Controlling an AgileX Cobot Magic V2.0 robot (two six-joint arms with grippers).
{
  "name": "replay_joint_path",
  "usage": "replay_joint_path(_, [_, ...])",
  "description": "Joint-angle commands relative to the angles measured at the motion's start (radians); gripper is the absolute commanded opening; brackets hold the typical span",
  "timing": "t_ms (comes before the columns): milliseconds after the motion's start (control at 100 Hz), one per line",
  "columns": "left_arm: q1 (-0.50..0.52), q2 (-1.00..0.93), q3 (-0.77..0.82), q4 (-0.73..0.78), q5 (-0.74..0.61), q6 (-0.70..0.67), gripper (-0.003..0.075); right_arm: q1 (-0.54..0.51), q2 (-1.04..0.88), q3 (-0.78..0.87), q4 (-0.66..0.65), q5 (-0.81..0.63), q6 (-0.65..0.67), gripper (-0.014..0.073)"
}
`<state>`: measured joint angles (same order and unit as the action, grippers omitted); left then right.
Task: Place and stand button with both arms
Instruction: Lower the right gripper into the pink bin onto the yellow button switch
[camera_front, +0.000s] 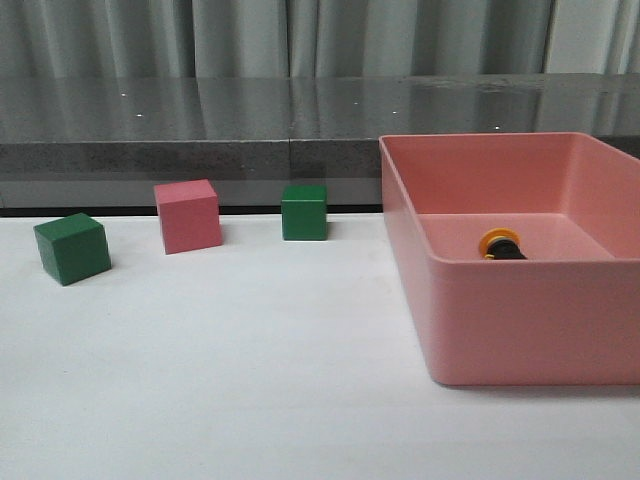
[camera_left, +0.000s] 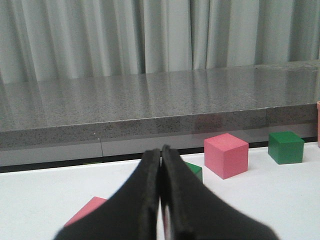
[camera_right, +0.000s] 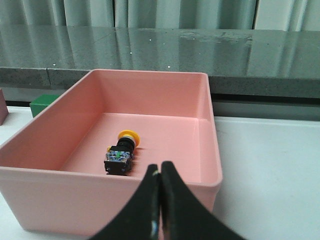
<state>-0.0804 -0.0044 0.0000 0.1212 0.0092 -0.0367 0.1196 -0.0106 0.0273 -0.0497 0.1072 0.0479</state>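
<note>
Nothing of the task looks done yet. The button (camera_right: 121, 152) lies on its side on the floor of the pink bin (camera_front: 520, 330), yellow cap toward the far wall and block base toward the near wall. In the front view only its cap and a bit of black body show over the bin's near wall. It has to be lifted out, set on the white surface (camera_front: 230, 380) and left upright on its base; all of that is still to do, as far as I can judge.

Neither arm shows in the front view, so both sit back from the work area. The left tool (camera_left: 160, 190) is clenched, its two black fingers pressed together with nothing between them. It points over the surface toward the cubes: a pink cube (camera_left: 226, 155) and a green cube (camera_left: 286, 147) stand ahead of it, with another green one partly hidden behind its fingers.

The right tool (camera_right: 160, 200) is likewise clenched and empty. It hangs just outside the bin's near wall, aimed at the button but well apart from it. It will need to open before it can reach in, I would say.
</note>
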Motion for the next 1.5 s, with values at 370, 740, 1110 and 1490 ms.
replay_joint_path(370, [0.001, -0.032, 0.046, -0.006, -0.08, -0.009, -0.002, -0.005, 0.049, -0.161, 0.09, -0.08, 0.004, -0.0062])
replay_joint_path(740, [0.001, -0.032, 0.046, -0.006, -0.08, -0.009, -0.002, 0.003, 0.591, -0.668, 0.12, 0.098, 0.004, -0.0062])
replay_joint_path(1110, [0.001, -0.032, 0.046, -0.006, -0.08, -0.009, -0.002, 0.028, 1.147, -0.975, 0.119, 0.087, 0.002, -0.0052])
replay_joint_path(1490, [0.001, -0.032, 0.046, -0.006, -0.08, -0.009, -0.002, 0.06, 1.421, -1.015, 0.119, 0.096, 0.002, 0.0598])
